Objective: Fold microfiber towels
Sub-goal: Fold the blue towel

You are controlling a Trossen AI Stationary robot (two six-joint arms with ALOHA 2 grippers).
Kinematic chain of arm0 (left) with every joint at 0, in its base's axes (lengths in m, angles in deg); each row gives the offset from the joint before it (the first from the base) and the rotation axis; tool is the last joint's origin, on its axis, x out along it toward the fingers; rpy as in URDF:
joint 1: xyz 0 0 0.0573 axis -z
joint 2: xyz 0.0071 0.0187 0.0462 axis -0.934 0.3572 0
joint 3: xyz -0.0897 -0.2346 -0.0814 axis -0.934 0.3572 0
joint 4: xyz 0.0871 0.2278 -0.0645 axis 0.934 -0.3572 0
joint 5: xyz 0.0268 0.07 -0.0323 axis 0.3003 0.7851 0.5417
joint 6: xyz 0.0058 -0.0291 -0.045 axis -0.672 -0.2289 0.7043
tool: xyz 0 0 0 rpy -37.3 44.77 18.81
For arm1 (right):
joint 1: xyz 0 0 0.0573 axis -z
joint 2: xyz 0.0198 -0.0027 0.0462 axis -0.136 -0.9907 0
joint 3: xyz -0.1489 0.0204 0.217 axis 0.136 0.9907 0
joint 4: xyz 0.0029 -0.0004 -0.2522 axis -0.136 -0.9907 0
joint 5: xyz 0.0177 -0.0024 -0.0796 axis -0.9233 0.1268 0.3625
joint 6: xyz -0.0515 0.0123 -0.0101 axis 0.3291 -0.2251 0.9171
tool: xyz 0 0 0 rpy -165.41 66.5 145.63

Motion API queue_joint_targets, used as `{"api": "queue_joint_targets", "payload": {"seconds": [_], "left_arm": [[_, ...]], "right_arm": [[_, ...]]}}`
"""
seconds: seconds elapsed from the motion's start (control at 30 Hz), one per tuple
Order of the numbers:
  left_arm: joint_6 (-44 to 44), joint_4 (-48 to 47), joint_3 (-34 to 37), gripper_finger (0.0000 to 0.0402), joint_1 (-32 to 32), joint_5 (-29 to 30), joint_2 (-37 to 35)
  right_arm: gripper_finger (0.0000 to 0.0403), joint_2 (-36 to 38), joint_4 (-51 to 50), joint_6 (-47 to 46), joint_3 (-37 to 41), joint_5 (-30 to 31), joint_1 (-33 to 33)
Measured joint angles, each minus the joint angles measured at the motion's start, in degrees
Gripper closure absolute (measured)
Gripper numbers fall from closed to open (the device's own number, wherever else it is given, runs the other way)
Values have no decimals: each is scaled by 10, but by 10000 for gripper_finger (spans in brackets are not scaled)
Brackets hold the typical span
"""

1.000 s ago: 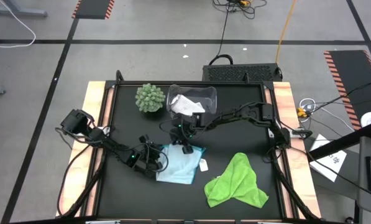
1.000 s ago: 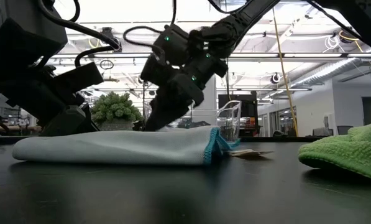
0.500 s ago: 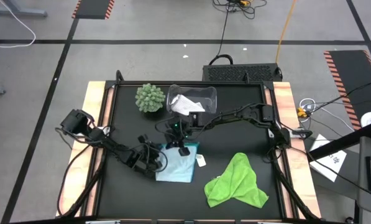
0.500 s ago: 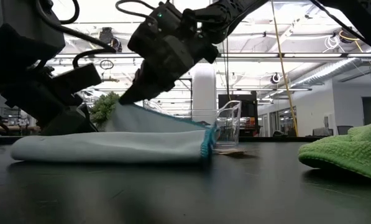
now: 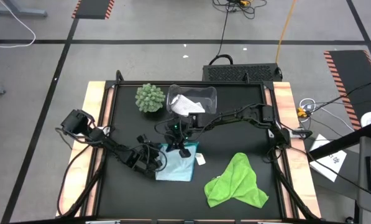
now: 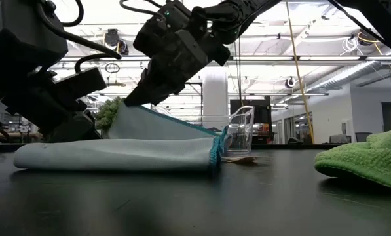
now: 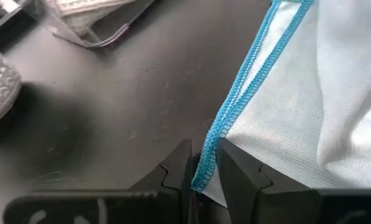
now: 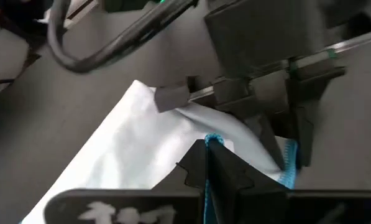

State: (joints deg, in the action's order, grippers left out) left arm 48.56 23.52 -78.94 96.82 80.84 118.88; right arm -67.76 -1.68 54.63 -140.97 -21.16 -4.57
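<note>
The left end effector pinches the blue stitched hem of the light blue towel low at the tabletop, while the right end effector, pressed tight on another edge, holds that flap lifted above the rest of the cloth. Farther right lies the lime green towel, crumpled; the white towel sits in the clear plastic bin at the back. The thin hem could slip from either pinch, dropping the flap skewed.
</note>
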Motion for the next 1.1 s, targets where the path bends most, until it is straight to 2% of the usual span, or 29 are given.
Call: {"api": "queue_joint_targets", "payload": {"seconds": [0.1, 0.17, 0.47, 0.6, 0.77, 1.1], "left_arm": [[9, -4, 1, 321, 0, 14, 1], [10, -4, 1, 321, 0, 15, 1], [8, -25, 1, 321, 15, 66, -11], [8, -55, 3, 321, 25, 69, -35], [10, -67, 3, 321, 35, 86, -63], [29, -100, 1, 321, 52, 121, -98]], "right_arm": [[394, 0, 21, -14, 0, 37, 0], [375, 0, 28, -12, 0, 45, -2], [233, 0, 27, 3, 0, 27, -35], [193, 0, 29, 0, 0, 20, -46], [178, 0, 47, -23, 0, 76, -39], [177, 4, 45, -14, 1, 76, -14]]}}
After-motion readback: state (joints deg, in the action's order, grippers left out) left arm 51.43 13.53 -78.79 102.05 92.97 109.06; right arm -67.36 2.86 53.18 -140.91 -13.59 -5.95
